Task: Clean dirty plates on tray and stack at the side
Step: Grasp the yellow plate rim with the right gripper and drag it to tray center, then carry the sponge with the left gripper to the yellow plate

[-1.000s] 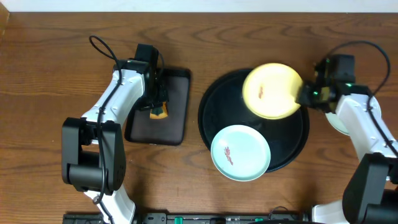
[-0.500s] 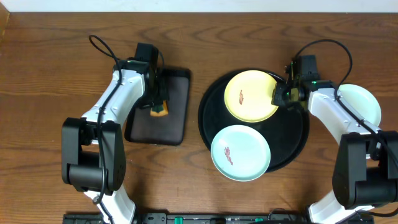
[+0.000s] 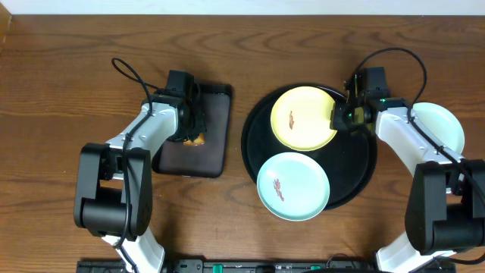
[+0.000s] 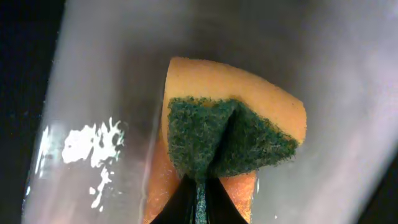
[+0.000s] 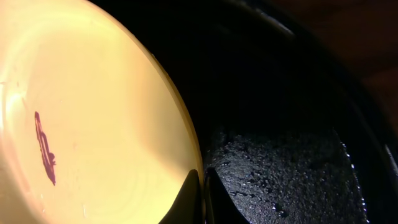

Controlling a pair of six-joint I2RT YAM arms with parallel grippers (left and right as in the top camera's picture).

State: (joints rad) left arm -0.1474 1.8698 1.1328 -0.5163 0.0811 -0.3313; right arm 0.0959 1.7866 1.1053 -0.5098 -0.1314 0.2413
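Observation:
The pale yellow plate, with a reddish-brown smear, lies at the back of the round black tray. My right gripper is shut on its right rim; the right wrist view shows the plate pinched between the fingertips over the tray. A pale turquoise plate with a smear sits at the tray's front. Another turquoise plate lies on the table at the right. My left gripper is shut on an orange and green sponge over the rectangular black tray.
The wooden table surrounds both trays. The rectangular tray's glossy surface shows under the sponge. Both arms' cables loop near the back of the table.
My right gripper has lowered the yellow plate from a raised tilt onto the round tray. My left gripper has lowered slightly with the sponge over the rectangular tray.

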